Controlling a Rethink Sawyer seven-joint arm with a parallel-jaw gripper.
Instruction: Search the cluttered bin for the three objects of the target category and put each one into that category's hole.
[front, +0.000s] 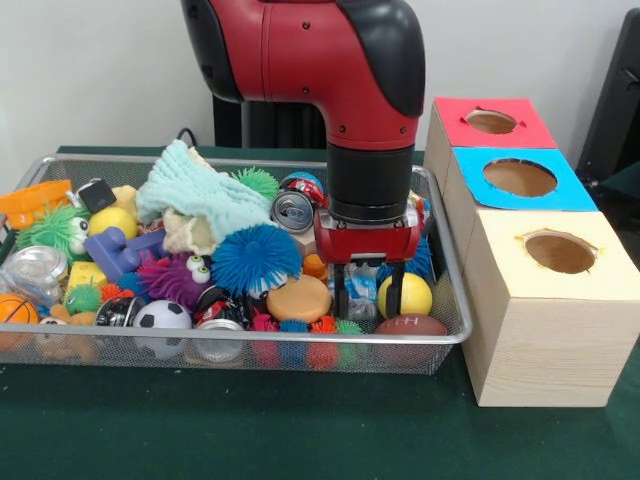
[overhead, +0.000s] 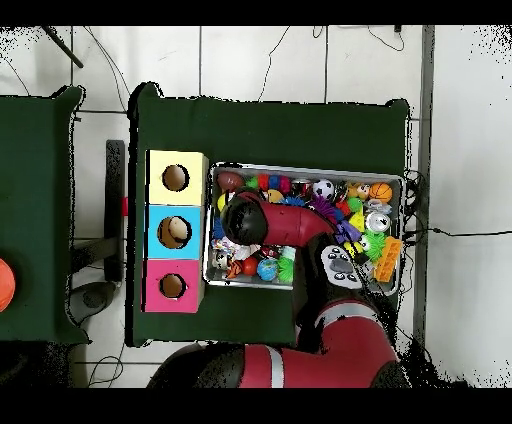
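Note:
The wire mesh bin is full of toys and lies on the green table; it also shows in the overhead view. My gripper is lowered into the bin's right end with its fingers apart. They straddle a small blue and white item. A yellow ball lies just right of the fingers, an orange disc just left, and a brown football in front. In the overhead view my arm covers the gripper. Three wooden boxes stand beside the bin, with a red hole, a blue hole and a yellow hole.
The bin also holds a blue spiky ball, a light green cloth, a drinks can, a purple fuzzy creature, a soccer ball and a small basketball. The boxes stand close against the bin's right side.

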